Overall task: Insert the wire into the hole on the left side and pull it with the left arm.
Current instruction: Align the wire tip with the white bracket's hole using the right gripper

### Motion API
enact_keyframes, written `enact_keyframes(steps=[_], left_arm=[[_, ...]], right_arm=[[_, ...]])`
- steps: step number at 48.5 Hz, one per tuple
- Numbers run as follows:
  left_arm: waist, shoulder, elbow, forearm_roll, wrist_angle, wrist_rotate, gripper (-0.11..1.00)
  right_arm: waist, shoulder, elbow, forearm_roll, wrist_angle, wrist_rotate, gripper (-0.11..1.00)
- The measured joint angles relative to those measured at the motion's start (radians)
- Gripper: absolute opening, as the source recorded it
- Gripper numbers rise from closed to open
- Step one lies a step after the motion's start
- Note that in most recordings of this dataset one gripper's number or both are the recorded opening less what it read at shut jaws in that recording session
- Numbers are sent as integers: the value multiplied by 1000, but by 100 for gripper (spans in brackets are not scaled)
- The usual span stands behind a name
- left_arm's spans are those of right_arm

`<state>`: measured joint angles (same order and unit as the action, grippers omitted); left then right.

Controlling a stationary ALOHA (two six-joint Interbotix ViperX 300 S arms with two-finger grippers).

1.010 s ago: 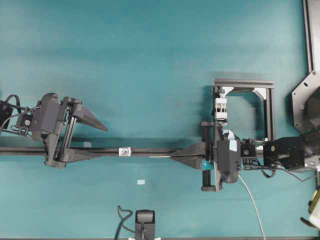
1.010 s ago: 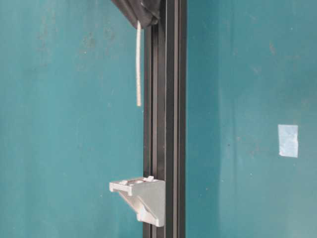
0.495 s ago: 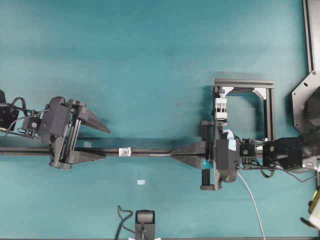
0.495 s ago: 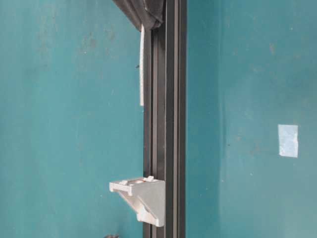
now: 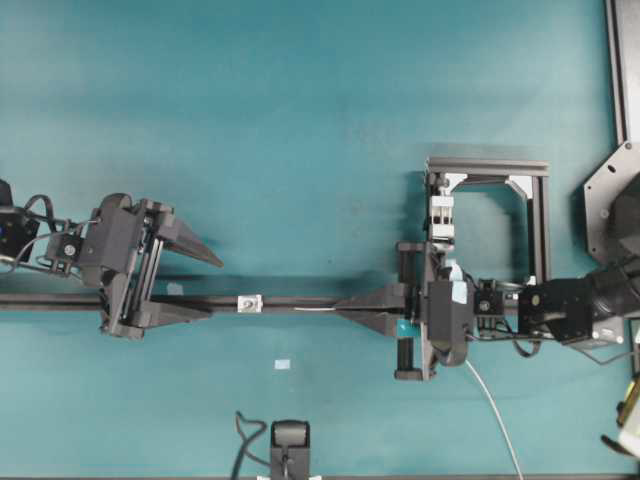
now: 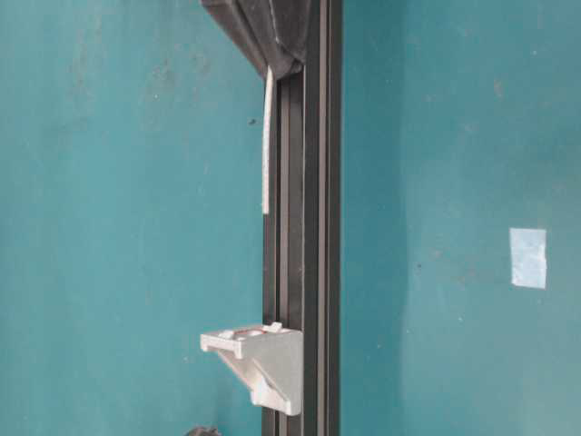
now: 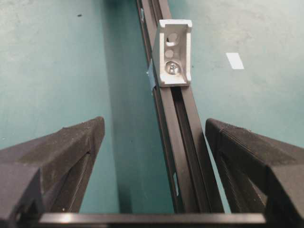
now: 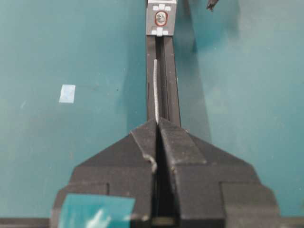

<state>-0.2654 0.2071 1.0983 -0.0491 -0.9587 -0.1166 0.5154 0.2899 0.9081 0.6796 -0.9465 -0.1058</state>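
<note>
Wire (image 8: 156,90) is pinched by the right gripper (image 8: 157,122) over the rail (image 8: 164,71), seemingly short of the hole (image 7: 173,38), while the left gripper (image 7: 152,137) is held wide apart.

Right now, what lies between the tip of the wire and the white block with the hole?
In the right wrist view, only a bare stretch of black rail separates the wire tip from the white block; nothing else sits there.

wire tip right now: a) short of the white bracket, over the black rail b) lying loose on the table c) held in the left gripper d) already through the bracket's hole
a: the wire sticks out of the shut right gripper along the rail, ending before the white bracket.
</note>
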Motion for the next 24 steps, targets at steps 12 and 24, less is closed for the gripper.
enact_keyframes(steps=[12, 24], left_arm=[[2, -2, 0, -2, 0, 0, 78], [0, 0, -2, -2, 0, 0, 78]], right_arm=[[-11, 11, -9, 0, -3, -2, 2], [-21, 23, -21, -2, -3, -2, 2]])
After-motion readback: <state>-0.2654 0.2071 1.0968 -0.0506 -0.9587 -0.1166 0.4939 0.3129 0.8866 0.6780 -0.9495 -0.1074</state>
